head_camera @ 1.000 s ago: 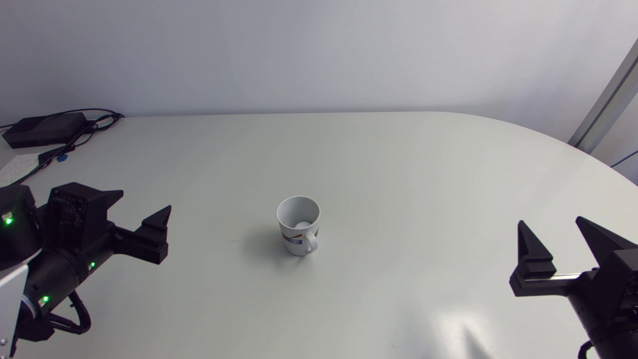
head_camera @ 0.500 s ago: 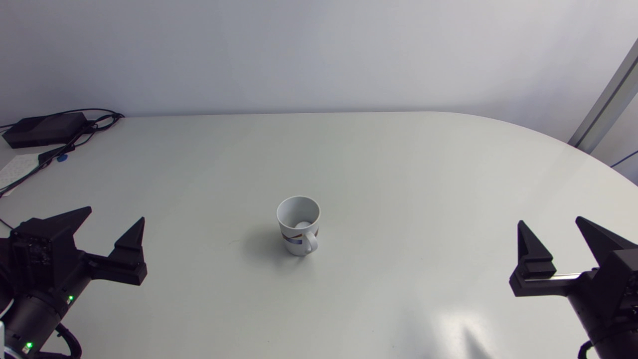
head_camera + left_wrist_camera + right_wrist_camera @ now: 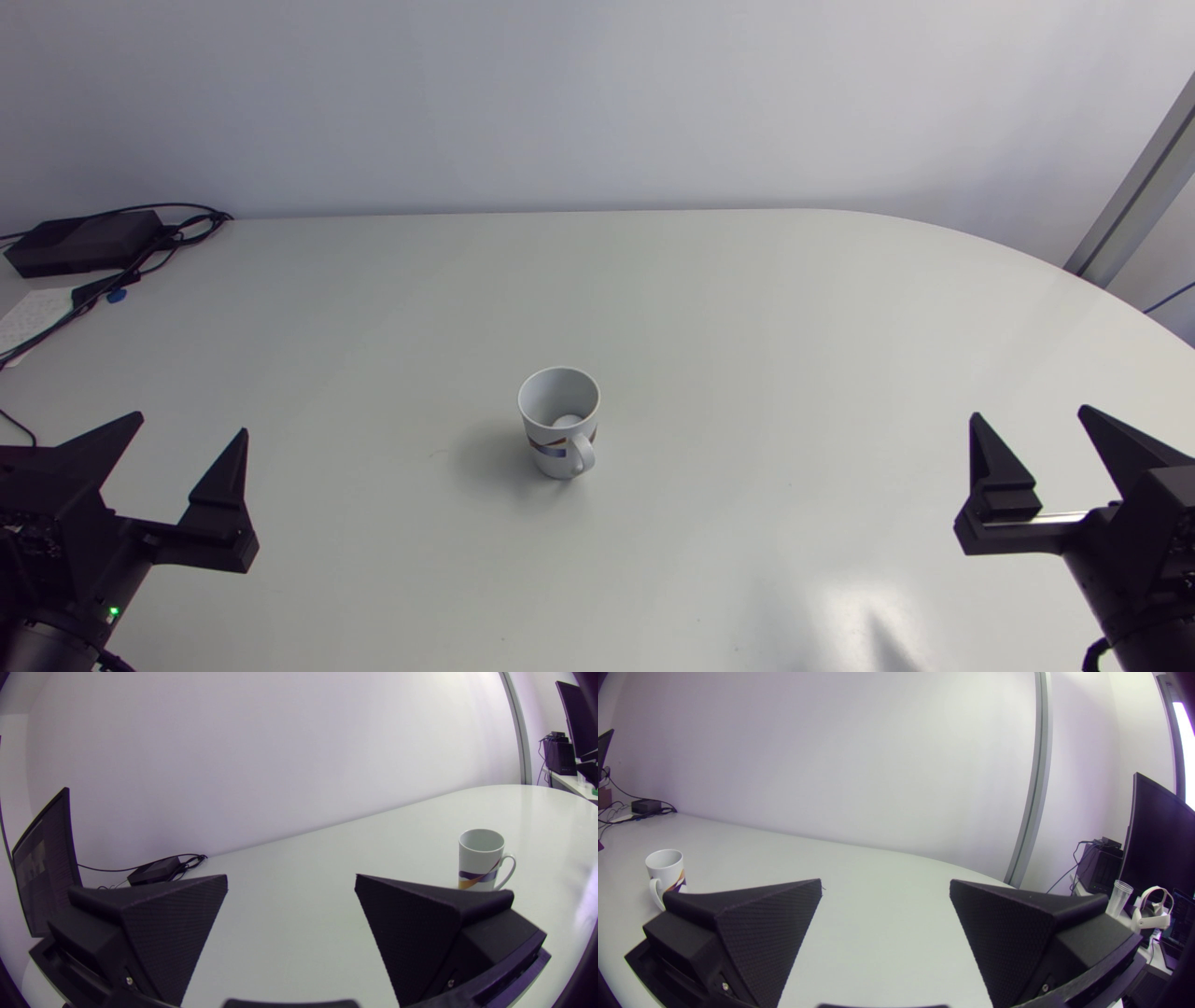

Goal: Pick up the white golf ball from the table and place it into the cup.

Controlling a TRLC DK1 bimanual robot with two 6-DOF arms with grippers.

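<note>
A white cup (image 3: pixel 559 422) with a coloured band and a handle stands upright in the middle of the table. Inside it lies the white golf ball (image 3: pixel 566 421), partly hidden by the cup's wall. My left gripper (image 3: pixel 191 427) is open and empty near the table's front left, far from the cup. My right gripper (image 3: pixel 1029 412) is open and empty at the front right. The cup (image 3: pixel 480 860) shows ahead of my left gripper (image 3: pixel 291 882), off to one side. It shows as the cup (image 3: pixel 665 870) beside my right gripper (image 3: pixel 885 884).
A black box (image 3: pixel 82 242) with cables (image 3: pixel 140 266) lies at the table's back left corner, with a sheet of paper (image 3: pixel 33 313) beside it. The table (image 3: pixel 747 308) has a rounded edge at the back right.
My left arm has drawn back toward the front left corner, away from the cup, with its gripper still open. The right arm, cup and ball have not moved.
</note>
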